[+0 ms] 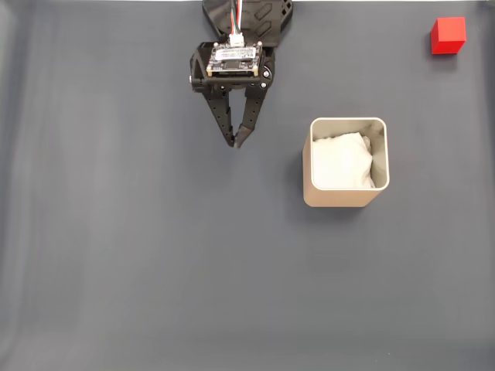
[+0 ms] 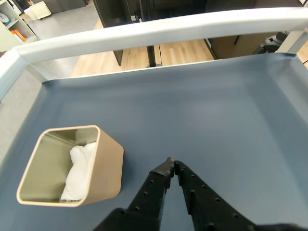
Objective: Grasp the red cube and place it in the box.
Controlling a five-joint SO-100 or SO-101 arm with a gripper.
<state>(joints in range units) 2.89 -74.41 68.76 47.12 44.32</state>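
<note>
The cube [image 1: 448, 35] is small, plain red, at the fixed view's upper right on the tabletop [image 1: 116, 255], well apart from my fingers [image 1: 235, 143], pinched together empty, upper centre, left of the box [image 1: 345, 199].

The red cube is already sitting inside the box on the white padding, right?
No. The red cube sits on the gray mat, at the top right corner of the fixed view, well apart from the box. The box holds just its white padding.
</note>
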